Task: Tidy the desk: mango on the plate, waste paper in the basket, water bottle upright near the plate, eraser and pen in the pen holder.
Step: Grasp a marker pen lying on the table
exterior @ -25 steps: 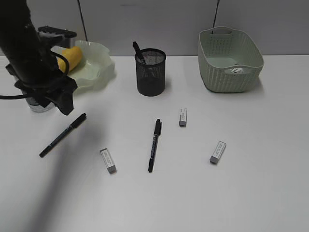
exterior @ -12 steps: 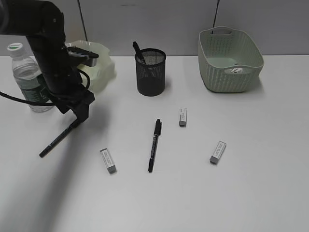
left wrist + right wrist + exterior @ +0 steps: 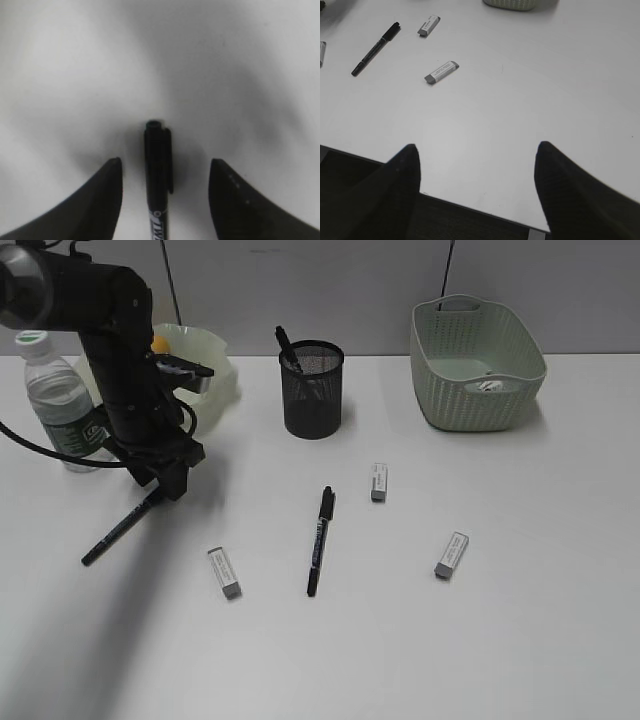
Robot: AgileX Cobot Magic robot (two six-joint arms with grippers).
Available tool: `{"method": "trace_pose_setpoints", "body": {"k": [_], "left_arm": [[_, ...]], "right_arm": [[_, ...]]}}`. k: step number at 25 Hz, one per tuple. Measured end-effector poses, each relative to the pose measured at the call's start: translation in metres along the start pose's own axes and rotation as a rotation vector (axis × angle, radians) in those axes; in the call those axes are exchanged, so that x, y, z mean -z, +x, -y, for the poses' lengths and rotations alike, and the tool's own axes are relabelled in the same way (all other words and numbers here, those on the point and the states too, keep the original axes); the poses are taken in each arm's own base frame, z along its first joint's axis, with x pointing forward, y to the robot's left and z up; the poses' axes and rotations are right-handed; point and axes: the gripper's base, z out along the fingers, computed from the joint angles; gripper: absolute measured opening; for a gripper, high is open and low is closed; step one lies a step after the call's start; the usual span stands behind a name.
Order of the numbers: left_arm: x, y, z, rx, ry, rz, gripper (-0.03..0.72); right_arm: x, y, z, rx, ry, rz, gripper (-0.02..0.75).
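3 small grey-and-white erasers, flat blocks, lie on the smooth white tabletop (image 3: 520, 640): one (image 3: 224, 572) at left, one (image 3: 379, 481) mid, one (image 3: 451, 554) at right. A black pen (image 3: 319, 540) lies between them. The black wire-mesh pen holder (image 3: 312, 389) holds 1 pen. The woven-look green basket (image 3: 476, 362) holds the waste paper (image 3: 490, 385). The mango (image 3: 160, 342) peeks from the wavy plate (image 3: 212, 375); the clear water bottle (image 3: 57, 405) stands upright beside it. The left end effector (image 3: 162, 195) stands open astride another pen (image 3: 158, 177), not gripping. The right end effector (image 3: 476, 167) hangs wide open, empty.
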Motion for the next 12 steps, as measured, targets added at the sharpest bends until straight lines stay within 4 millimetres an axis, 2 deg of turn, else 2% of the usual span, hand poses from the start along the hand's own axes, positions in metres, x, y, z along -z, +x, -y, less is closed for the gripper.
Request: {"method": "trace_pose_setpoints", "body": {"k": [9, 12], "left_arm": [[-0.0114, -0.0021, -0.0015, -0.002, -0.003, -0.012, 0.31], [-0.0113, -0.0016, -0.0033, -0.006, -0.013, -0.015, 0.221]], "right_arm": [[0.0, 0.0, 0.0, 0.0, 0.0, 0.0, 0.564], [0.0, 0.0, 0.0, 0.0, 0.0, 0.0, 0.564]]}}
